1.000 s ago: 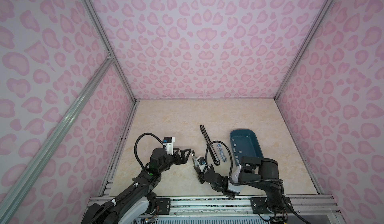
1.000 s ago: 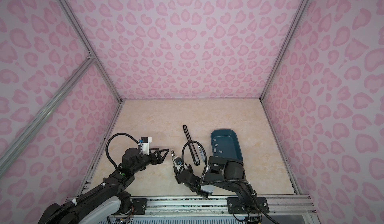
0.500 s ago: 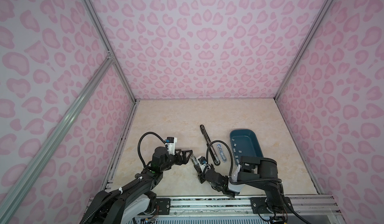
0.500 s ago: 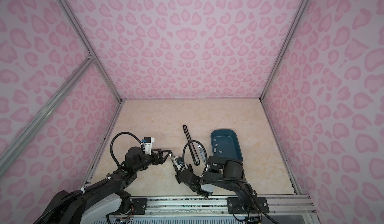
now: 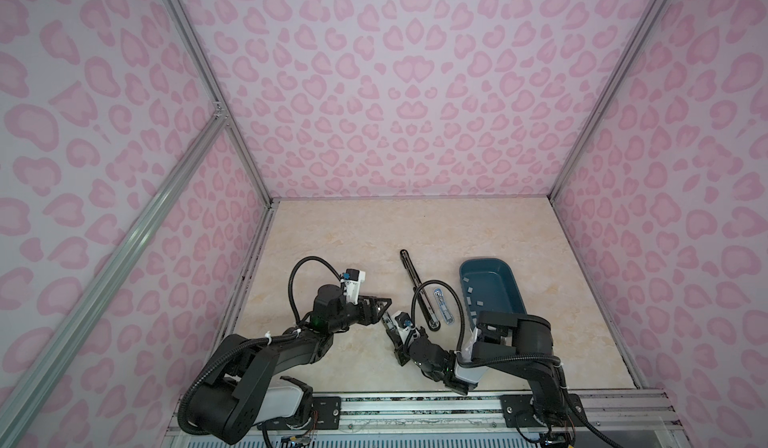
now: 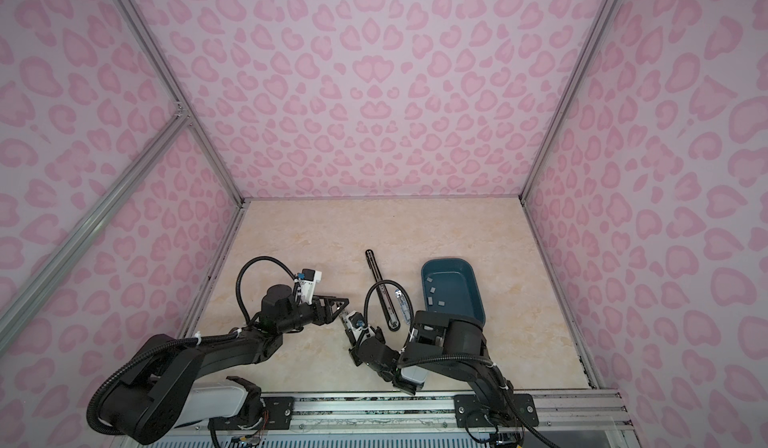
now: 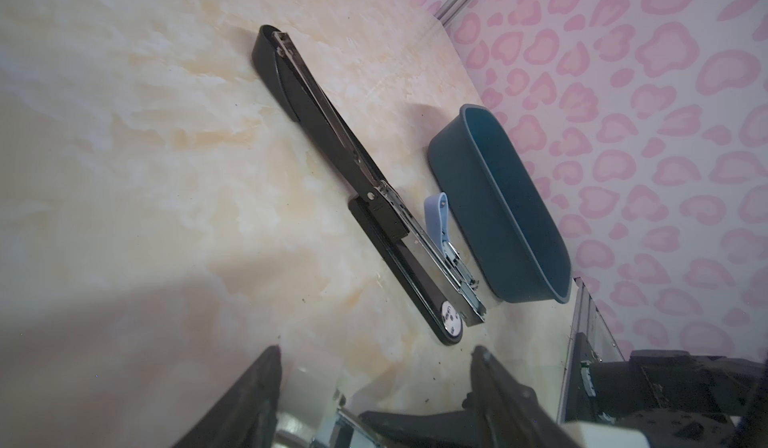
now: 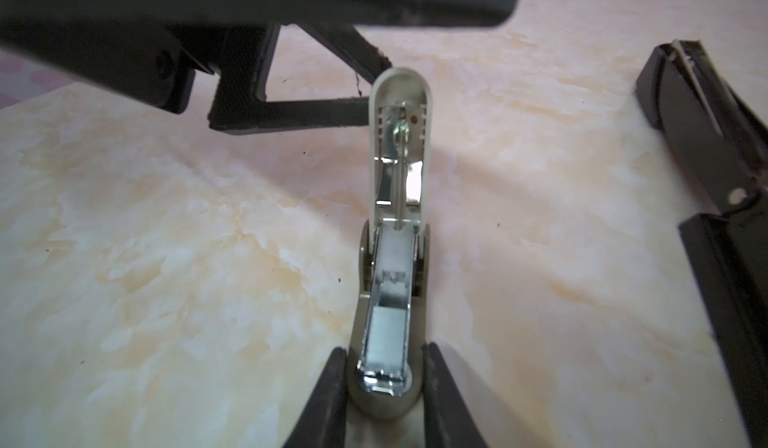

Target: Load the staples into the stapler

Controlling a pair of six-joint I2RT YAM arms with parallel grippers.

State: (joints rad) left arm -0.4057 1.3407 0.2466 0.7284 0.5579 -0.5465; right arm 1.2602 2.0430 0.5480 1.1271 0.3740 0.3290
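- One beige stapler (image 8: 388, 292), lid raised, is pinched at its base by the right pincer (image 8: 384, 354).
- Left pincer (image 7: 374, 354) hangs spread just beside that stapler's lid.

The left arm reaches low toward the middle, the left gripper (image 7: 376, 352) level, its fingers well parted. The right arm doubles back inward, the right gripper (image 8: 384, 367) clamped on the small beige stapler (image 8: 392, 267) at its base.
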